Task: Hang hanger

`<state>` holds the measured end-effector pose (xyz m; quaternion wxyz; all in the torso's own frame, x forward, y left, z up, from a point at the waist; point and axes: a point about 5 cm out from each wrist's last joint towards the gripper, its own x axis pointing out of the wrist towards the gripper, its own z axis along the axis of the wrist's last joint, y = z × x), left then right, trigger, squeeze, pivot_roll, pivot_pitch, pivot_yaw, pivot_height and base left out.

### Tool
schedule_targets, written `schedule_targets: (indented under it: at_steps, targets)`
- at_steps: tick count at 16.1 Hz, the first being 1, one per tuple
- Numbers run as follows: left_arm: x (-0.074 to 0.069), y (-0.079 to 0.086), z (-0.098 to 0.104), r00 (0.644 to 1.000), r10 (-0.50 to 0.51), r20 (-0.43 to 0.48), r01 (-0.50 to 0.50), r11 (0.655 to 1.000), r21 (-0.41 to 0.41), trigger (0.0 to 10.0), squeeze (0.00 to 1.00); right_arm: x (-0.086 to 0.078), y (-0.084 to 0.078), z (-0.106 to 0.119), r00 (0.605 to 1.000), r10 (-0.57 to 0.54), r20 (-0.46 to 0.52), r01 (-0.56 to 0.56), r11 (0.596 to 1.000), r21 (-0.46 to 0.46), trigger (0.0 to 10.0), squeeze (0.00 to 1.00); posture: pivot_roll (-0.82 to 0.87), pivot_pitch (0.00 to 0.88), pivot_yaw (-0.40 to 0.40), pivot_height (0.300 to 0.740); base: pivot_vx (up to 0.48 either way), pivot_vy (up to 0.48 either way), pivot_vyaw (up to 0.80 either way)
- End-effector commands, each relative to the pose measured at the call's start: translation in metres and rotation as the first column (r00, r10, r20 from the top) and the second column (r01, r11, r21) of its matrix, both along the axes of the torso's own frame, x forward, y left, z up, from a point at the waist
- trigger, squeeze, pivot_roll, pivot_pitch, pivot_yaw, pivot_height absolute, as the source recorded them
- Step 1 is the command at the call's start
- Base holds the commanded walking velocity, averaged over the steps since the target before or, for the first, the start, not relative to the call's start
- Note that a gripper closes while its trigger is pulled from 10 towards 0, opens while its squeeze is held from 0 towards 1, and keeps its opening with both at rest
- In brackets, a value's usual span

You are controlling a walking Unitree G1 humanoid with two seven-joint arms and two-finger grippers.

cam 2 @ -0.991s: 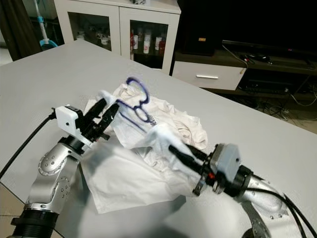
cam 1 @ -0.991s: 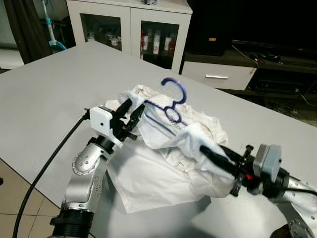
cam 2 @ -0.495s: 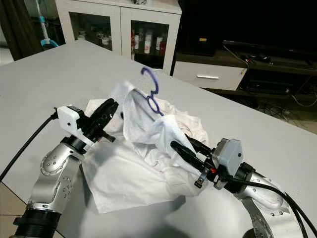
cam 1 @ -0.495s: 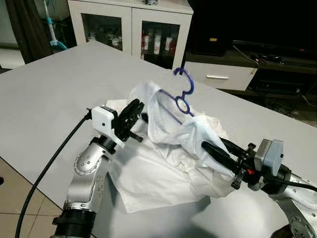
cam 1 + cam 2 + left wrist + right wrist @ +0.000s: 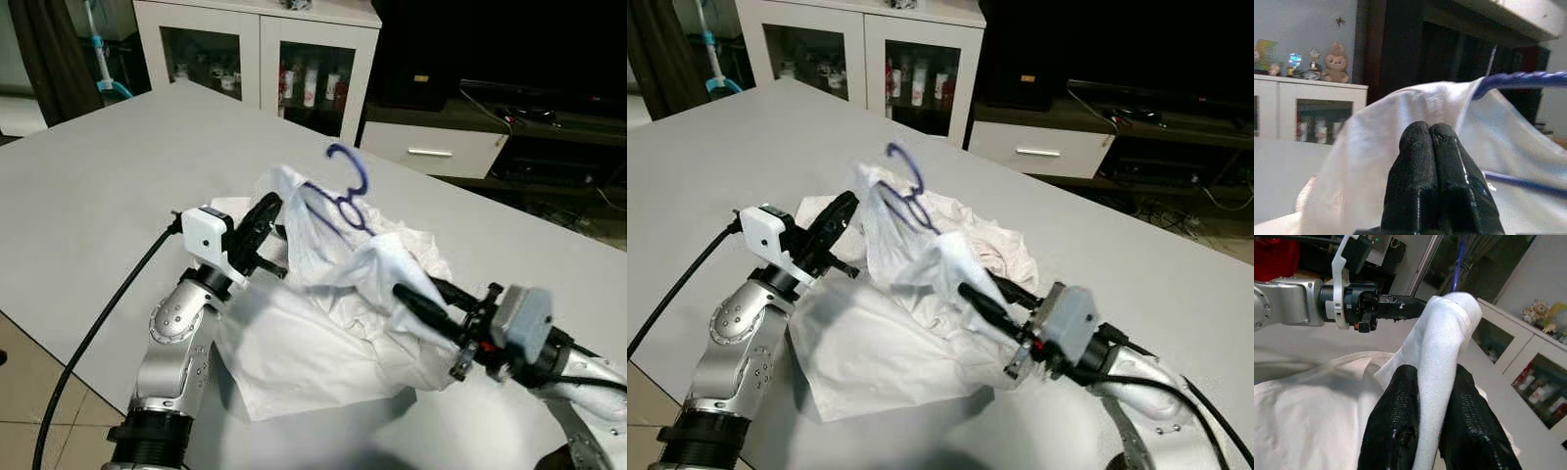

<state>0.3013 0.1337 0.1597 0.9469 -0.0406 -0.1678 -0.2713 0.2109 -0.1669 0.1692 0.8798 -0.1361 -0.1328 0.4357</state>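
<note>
Here the blue hanger (image 5: pixel 343 191) is held up above the grey table (image 5: pixel 88 196), mostly wrapped inside a white garment (image 5: pixel 323 294) that is heaped on the table, with its hook, neck and parts of one arm and the lower bar left bare. Its long axis appears to run from about ten o'clock down to four o'clock in the head views, though most of the bar is hidden by cloth, so this is a judgement. The right gripper (image 5: pixel 416 304) is found at the four o'clock end, its two fingers pressed onto a thick fold of the garment, seemingly over one hanger arm. The left gripper (image 5: pixel 260 220) is placed at nine o'clock from the hook, just beside the raised cloth; in its wrist view the fingers are closed tip to tip with nothing visible between them. The hook is nearer to the left gripper, so the hanger would most likely be taken there.
</note>
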Motion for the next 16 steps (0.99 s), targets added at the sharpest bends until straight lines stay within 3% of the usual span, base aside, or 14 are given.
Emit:
schedule_targets:
  at_steps: [1, 6, 10, 11, 12, 16]
  targets:
    - [-0.003, -0.006, 0.004, 0.999, -0.038, 0.025, 0.038, 0.999, 0.003, 10.0, 1.00, 0.001, 0.001, 0.007, 0.998, -0.009, 0.060, 0.009, 1.000, -0.011, 10.0, 0.00, -0.02, 0.010, -0.080, 0.740, 0.000, 0.000, 0.00]
    - [-0.016, -0.019, 0.002, 0.984, -0.170, 0.051, 0.167, 0.984, 0.064, 10.0, 1.00, 0.005, 0.004, 0.008, 0.993, -0.028, 0.113, 0.031, 0.999, -0.020, 10.0, 0.00, -0.01, 0.012, -0.083, 0.740, 0.000, 0.000, 0.00]
    - [0.002, 0.005, 0.002, 0.998, 0.064, 0.020, -0.065, 0.996, 0.055, 10.0, 1.00, -0.002, 0.007, 0.005, 0.993, -0.006, 0.121, 0.008, 1.000, -0.013, 10.0, 0.00, -0.01, 0.014, -0.080, 0.740, 0.000, 0.000, 0.00]
    - [0.003, 0.008, 0.002, 0.996, 0.087, 0.016, -0.087, 0.995, 0.054, 10.0, 0.56, -0.003, 0.007, 0.004, 0.993, -0.005, 0.122, 0.007, 1.000, -0.012, 10.0, 0.00, -0.01, 0.015, -0.080, 0.740, 0.000, 0.000, 0.00]
    - [0.006, 0.015, 0.005, 0.992, 0.125, 0.010, -0.125, 0.992, 0.032, 10.0, 0.00, -0.004, 0.007, 0.002, 0.993, -0.006, 0.121, 0.008, 1.000, -0.010, 10.0, 0.00, -0.01, 0.016, -0.081, 0.740, 0.000, 0.000, 0.00]
    - [0.006, 0.011, 0.002, 0.992, 0.123, -0.006, -0.123, 0.992, 0.024, 10.0, 0.00, -0.008, 0.012, 0.002, 0.992, 0.016, 0.122, -0.015, 1.000, -0.011, 10.0, 0.00, -0.01, 0.019, -0.084, 0.740, 0.000, 0.000, 0.00]
